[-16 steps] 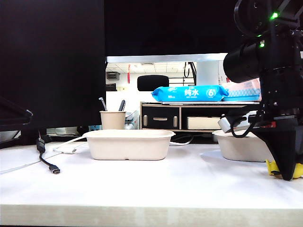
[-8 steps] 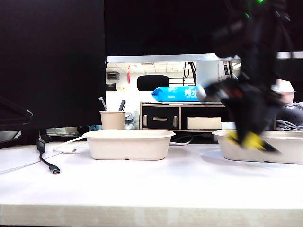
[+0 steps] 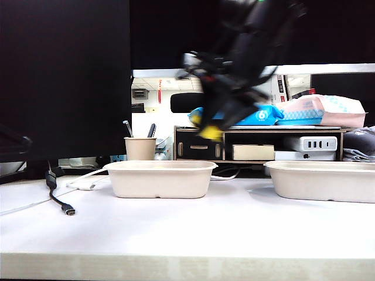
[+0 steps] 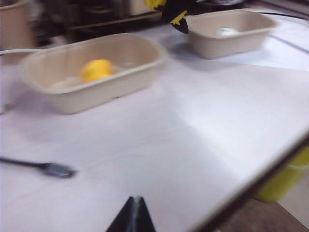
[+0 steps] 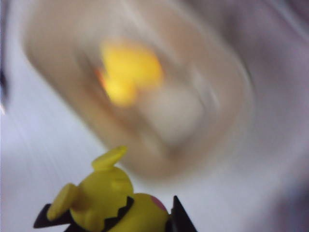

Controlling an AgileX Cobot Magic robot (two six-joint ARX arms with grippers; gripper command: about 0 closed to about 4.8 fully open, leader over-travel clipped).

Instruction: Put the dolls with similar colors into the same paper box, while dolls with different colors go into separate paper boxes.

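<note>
Right gripper [image 3: 212, 126], blurred with motion in the exterior view, hangs above the left paper tray [image 3: 159, 178] with its jaws closed on the yellow figure [image 5: 108, 200]. A yellow duck [image 4: 96, 69] already lies inside that tray; the second tray [image 3: 321, 180] sits well apart, and in the left wrist view something pale shows inside it, too blurred to identify. Left gripper [image 4: 133, 218] hovers low over the near part of the table [image 3: 187, 234], tips pressed together, holding nothing. Risk, as I judge it: releasing from this height could bounce the figure off the rim or the duck and onto the table. Surface is white and smooth; a cable [image 3: 58, 199] lies near the tray, a cup of pens [image 3: 139, 147] and a shelf unit [image 3: 234, 143] behind it.
</note>
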